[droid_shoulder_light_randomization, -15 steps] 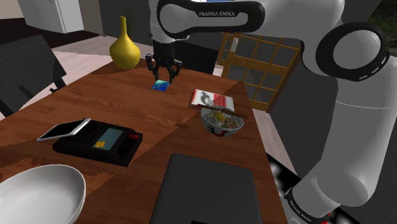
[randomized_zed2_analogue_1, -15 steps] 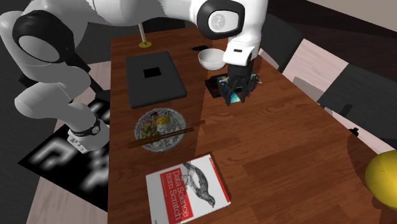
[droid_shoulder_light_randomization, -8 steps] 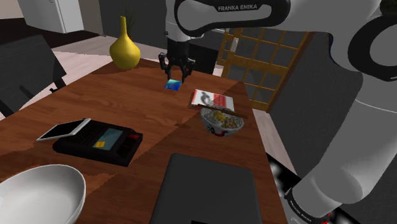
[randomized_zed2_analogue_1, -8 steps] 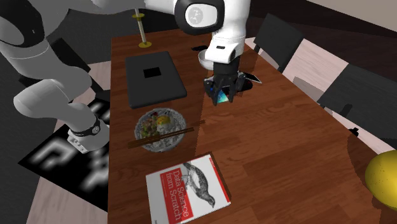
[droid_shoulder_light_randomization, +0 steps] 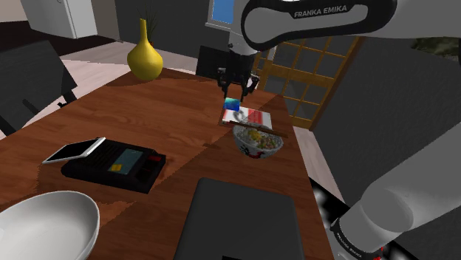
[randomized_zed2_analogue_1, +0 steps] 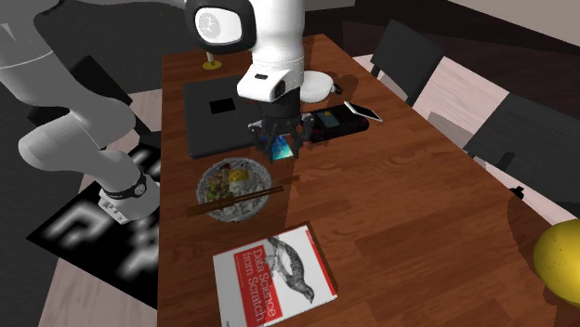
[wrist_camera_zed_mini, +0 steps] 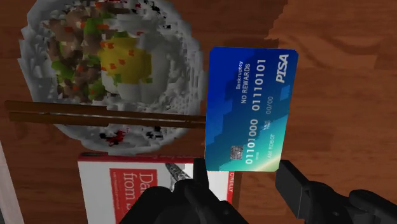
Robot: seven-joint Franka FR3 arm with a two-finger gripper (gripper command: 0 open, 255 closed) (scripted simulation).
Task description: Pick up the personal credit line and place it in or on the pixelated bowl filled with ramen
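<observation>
Black two-finger gripper (wrist_camera_zed_mini: 245, 181) clasps a blue credit card (wrist_camera_zed_mini: 249, 108) above the brown wooden table (droid_shoulder_light_randomization: 133, 118), just beside the grey pixelated ramen bowl (wrist_camera_zed_mini: 184, 95) crossed by brown chopsticks (wrist_camera_zed_mini: 95, 114), with a red-and-white book (wrist_camera_zed_mini: 127, 188) near; the wrist view adds the card's white numbers.

There are two bowls (droid_shoulder_light_randomization: 258, 140) (droid_shoulder_light_randomization: 44, 221), one book (droid_shoulder_light_randomization: 247, 115), one yellow vase (droid_shoulder_light_randomization: 145, 57), one blue card (wrist_camera_zed_mini: 249, 108), one closed laptop (droid_shoulder_light_randomization: 240, 218), one black recorder (droid_shoulder_light_randomization: 118, 164) and one phone (droid_shoulder_light_randomization: 74, 150).

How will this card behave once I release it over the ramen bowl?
The card looks thin, flat and stiff; pinched by two opposite edges in the gripper, it probably won't droop but could pivot. It is likely very light and smooth, so on the bowl it may slide off the chopsticks.
</observation>
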